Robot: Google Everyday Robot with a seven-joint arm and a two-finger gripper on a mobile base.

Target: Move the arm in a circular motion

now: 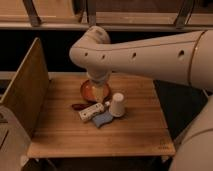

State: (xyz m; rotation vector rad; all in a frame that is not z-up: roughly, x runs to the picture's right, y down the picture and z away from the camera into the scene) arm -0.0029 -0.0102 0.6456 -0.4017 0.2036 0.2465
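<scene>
The gripper [100, 93], a pale tip, is seen high over one brown bowl [87, 92], partly hiding it; its state cannot be told. The arm [150, 55] is cut off at the right. One white cup [118, 104] is set beside the bowl on one wooden table [135, 137].

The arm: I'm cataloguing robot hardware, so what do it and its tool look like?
The cream-white arm is thick, smooth, rounded tubing with small dark round holes. Its narrow pale tool, over the round orange bowl, tapers downward. No cables show.

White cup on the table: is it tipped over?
No, the white cup stands on the wooden table, beside the bowl under the gripper.
</scene>
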